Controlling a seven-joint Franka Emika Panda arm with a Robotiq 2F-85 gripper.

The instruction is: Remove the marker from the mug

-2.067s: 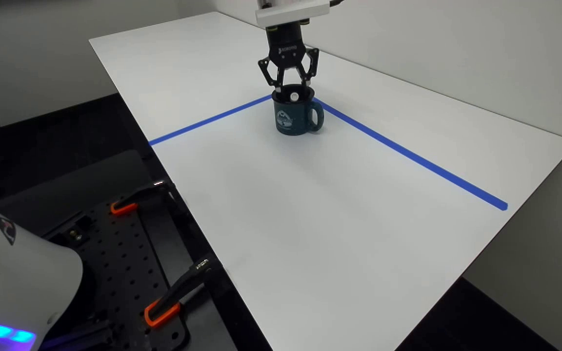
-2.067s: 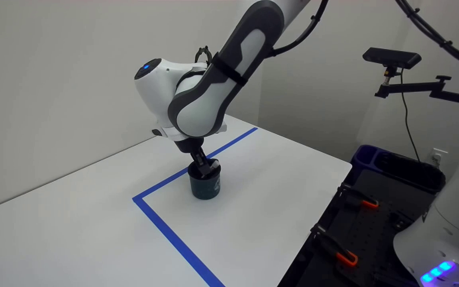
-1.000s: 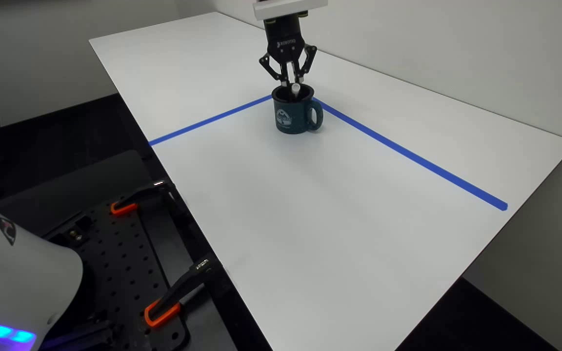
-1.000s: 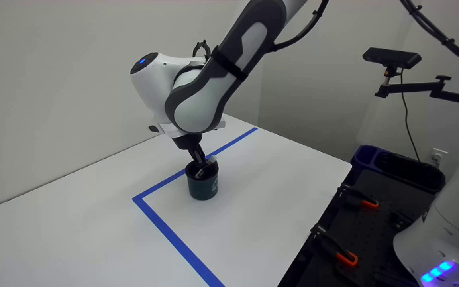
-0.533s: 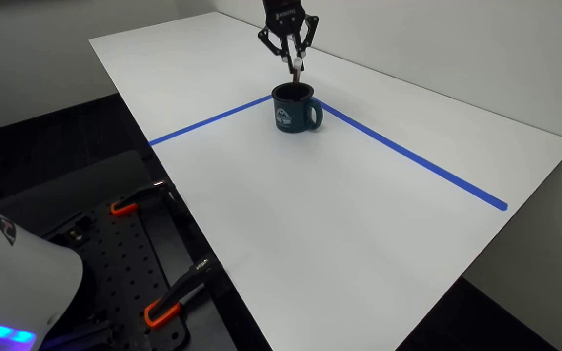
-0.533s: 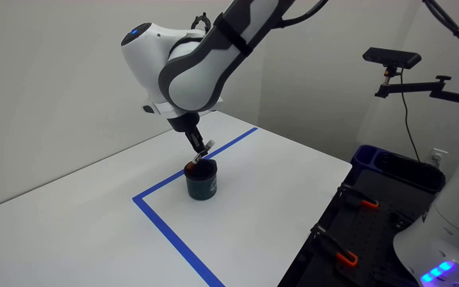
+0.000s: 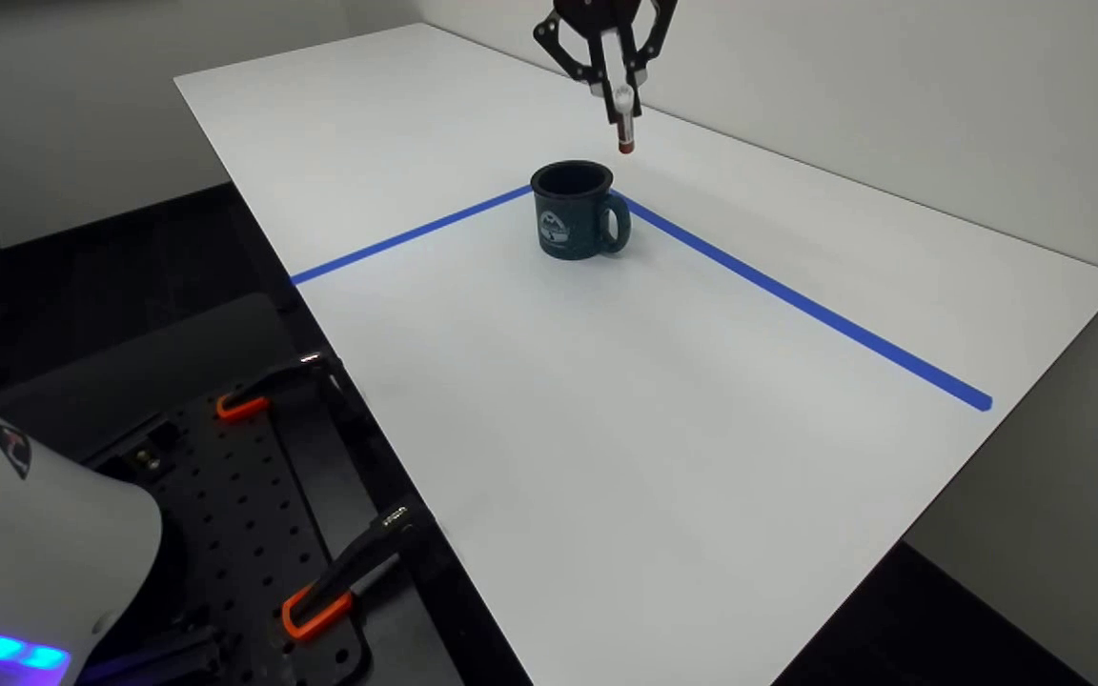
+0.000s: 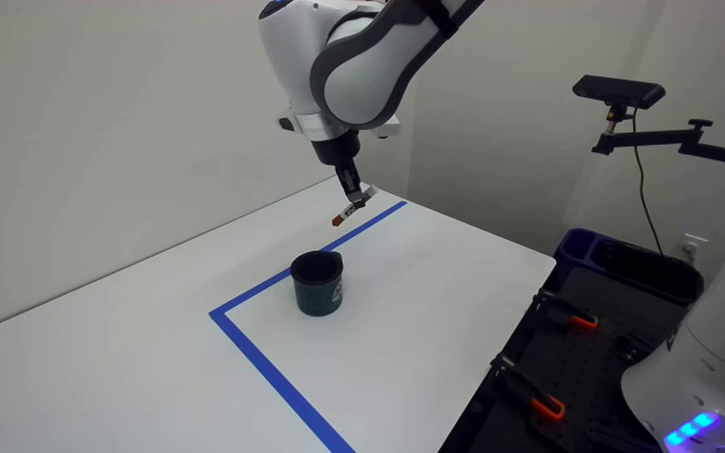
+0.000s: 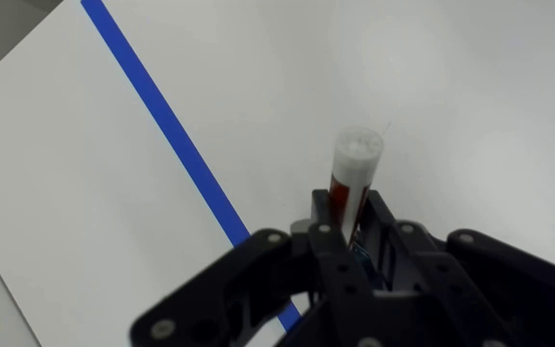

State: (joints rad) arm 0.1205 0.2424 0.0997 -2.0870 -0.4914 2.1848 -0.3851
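You hold the marker (image 9: pixel 358 159) aloft, out of the mug (image 7: pixel 568 229), with the gripper (image 7: pixel 624 115) clamped on it, one of the two fingers (image 9: pixel 378 212) pressed to either side of its barrel. In the wrist view, the white end juts past the fingers toward the top, a red-and-white stretch of barrel showing between them. In an exterior view, the marker sits aslant across the tool's tip, its white end raised on one side and its reddish end (image 8: pixel 337 221) slanting down on the other. Tool and marker hang together above the white table (image 7: pixel 559 429), apart from the mug and higher than its rim; in an exterior view they appear over toward the side with the handle (image 7: pixel 621 224). The mug stands upright on the table in both exterior views, within the angle of blue tape (image 7: pixel 806 303). Your white arm (image 8: pixel 362 88) reaches down against a pale wall (image 8: pixel 117 126), while black-and-orange clamps (image 7: pixel 354 560) line the table's near edge.
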